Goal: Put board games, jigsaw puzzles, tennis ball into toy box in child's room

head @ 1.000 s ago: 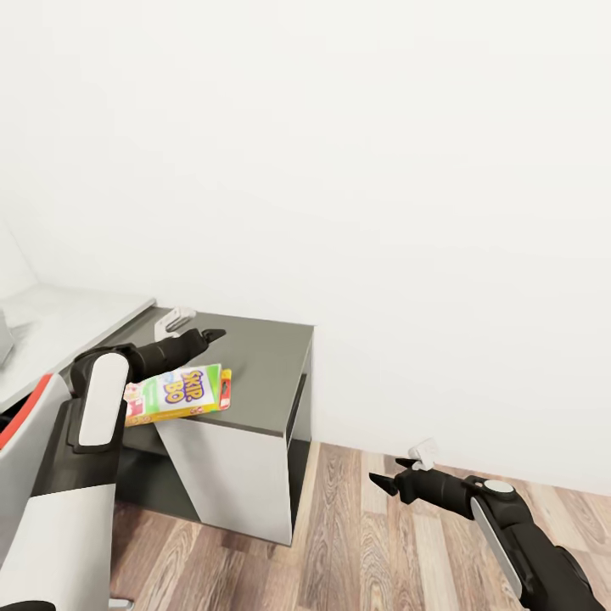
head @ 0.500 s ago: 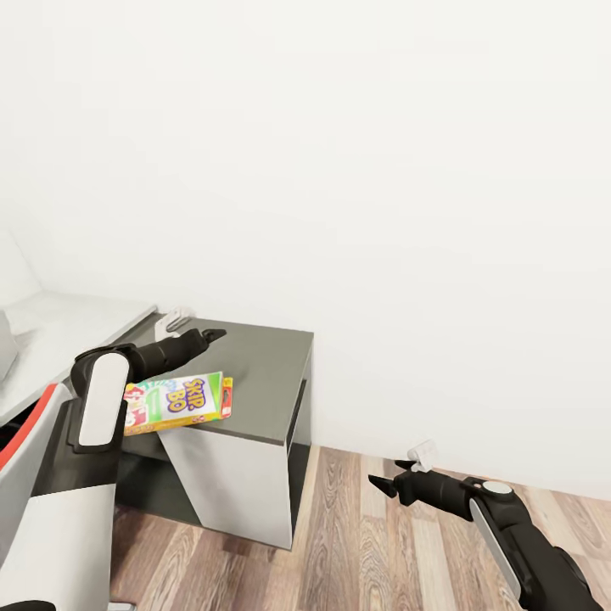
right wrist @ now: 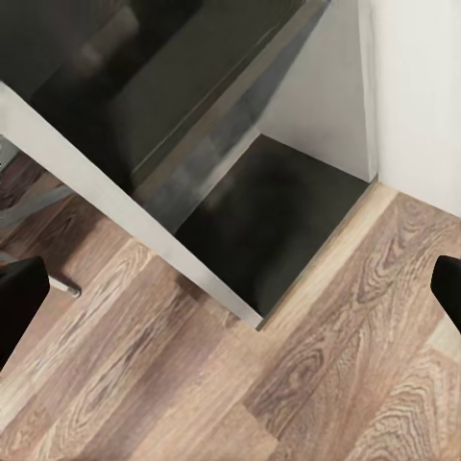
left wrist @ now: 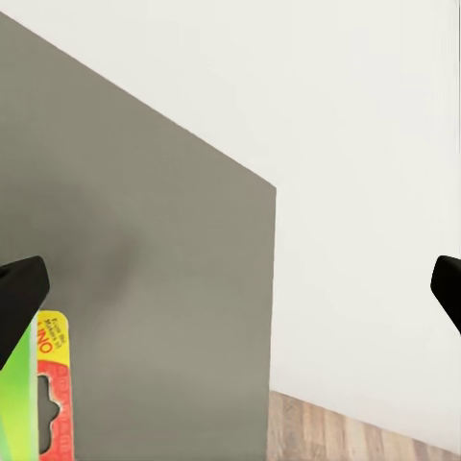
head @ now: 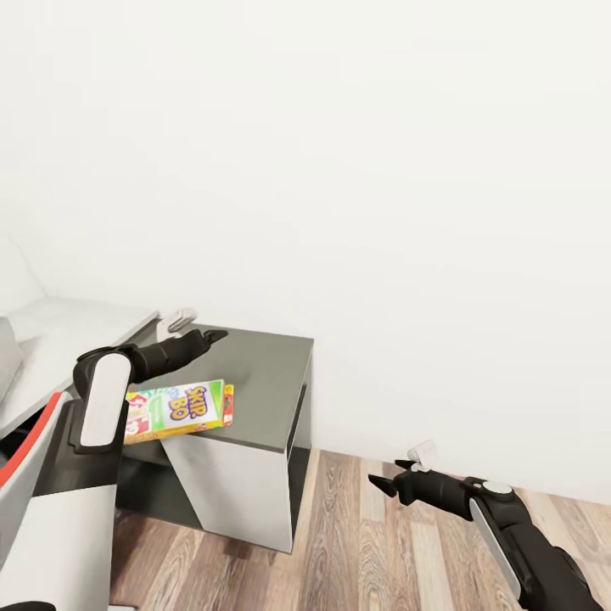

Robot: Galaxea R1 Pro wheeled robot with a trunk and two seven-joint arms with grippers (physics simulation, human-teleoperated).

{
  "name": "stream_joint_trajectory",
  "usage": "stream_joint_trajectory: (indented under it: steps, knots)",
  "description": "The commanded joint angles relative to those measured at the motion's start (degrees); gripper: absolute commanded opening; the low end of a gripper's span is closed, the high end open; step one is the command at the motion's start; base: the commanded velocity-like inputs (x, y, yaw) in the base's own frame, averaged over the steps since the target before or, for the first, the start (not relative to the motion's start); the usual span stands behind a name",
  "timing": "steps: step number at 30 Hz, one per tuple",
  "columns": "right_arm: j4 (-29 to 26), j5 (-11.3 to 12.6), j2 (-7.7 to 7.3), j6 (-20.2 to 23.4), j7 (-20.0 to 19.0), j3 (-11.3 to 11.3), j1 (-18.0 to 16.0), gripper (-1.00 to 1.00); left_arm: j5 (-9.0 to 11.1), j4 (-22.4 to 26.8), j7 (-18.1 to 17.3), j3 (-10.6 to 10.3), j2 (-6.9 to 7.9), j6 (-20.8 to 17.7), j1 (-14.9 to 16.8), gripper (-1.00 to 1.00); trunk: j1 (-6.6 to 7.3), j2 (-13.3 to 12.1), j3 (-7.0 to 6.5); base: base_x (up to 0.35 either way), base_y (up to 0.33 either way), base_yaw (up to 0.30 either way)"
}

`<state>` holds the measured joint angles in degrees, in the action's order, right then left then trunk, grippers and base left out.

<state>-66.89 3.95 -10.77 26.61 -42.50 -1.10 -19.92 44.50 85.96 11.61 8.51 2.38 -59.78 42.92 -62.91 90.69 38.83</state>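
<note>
A yellow-green board game (head: 176, 409) with big letters lies flat on the dark-grey cabinet top of the table (head: 263, 373), by its front edge. My left gripper (head: 199, 329) hovers open just above and behind it, nothing between the fingers. The left wrist view shows the game's green and red edge (left wrist: 43, 394) on the grey top (left wrist: 144, 269). The pale desk top (head: 59, 327) joins on the left. At the far left edge shows a light grey sloping wall, probably the toy box (head: 7, 356). My right gripper (head: 395, 473) hangs open over the floor.
A white wall (head: 382, 212) stands close behind the cabinet. The cabinet has an open shelf below (right wrist: 259, 221). Wood-plank floor (head: 373, 543) stretches to the right of it, under my right arm.
The whole view has shifted slightly, so the camera moved. The board game now sits a little lower relative to my left gripper. Both grippers stay open.
</note>
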Motion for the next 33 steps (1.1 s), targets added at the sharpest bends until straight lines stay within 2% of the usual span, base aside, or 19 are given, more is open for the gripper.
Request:
stream_joint_trajectory:
  steps: [1, 7, 12, 13, 16, 21, 30, 33]
  knots:
    - [-0.09, 0.42, -0.04, 0.46, 0.05, -0.09, -0.03, 1.00, 0.59, 0.02, 0.52, 0.02, 0.03, -0.22, 0.00, 1.00, 0.23, -0.39, -0.13, 0.000, 0.000, 0.000]
    - [-0.12, 0.44, 0.06, 0.46, 0.05, -0.12, -0.03, 1.00, 0.59, 0.03, -1.99, -0.02, 0.16, -0.22, -0.41, 1.00, 1.55, -2.79, -1.21, 0.000, 0.000, 0.000]
    - [-0.29, 0.09, 0.86, 0.46, 0.05, -0.05, -0.03, 1.00, 0.48, 0.07, -9.40, 0.00, 0.92, -0.22, -2.07, 1.00, 2.65, -4.80, -2.10, 0.000, 0.000, 0.000]
    - [-0.31, 0.00, 1.12, 0.46, 0.05, 0.01, -0.03, 1.00, 0.46, 0.08, -11.52, -0.02, 1.45, -0.22, -2.49, 1.00, 2.87, -5.20, -2.28, 0.000, 0.000, 0.000]
    - [-0.36, -0.03, 1.47, 0.46, 0.05, 0.08, -0.03, 1.00, 0.43, 0.08, -15.02, 0.03, 2.45, -0.22, -3.70, 1.00, 3.52, -6.40, -2.82, 0.000, 0.000, 0.000]
    - [-0.36, -0.24, 1.85, 0.46, 0.05, 0.12, -0.03, 1.00, 0.42, 0.08, -19.18, 0.42, 3.65, -0.18, -5.29, 1.00, 4.62, -8.41, -3.72, 0.000, 0.000, 0.000]
    - [-0.39, -0.34, 2.21, 0.46, 0.05, 0.13, -0.03, 1.00, 0.38, 0.08, -25.77, 0.76, 4.22, -0.16, -5.78, 1.00, 6.60, -12.02, -5.34, 0.000, 0.000, 0.000]
    - [-0.36, -0.35, 2.30, 0.46, 0.05, 0.13, -0.03, 1.00, 0.38, 0.08, -26.91, 0.79, 4.34, -0.16, -5.81, 1.00, 7.26, -13.22, -5.87, 0.000, 0.000, 0.000]
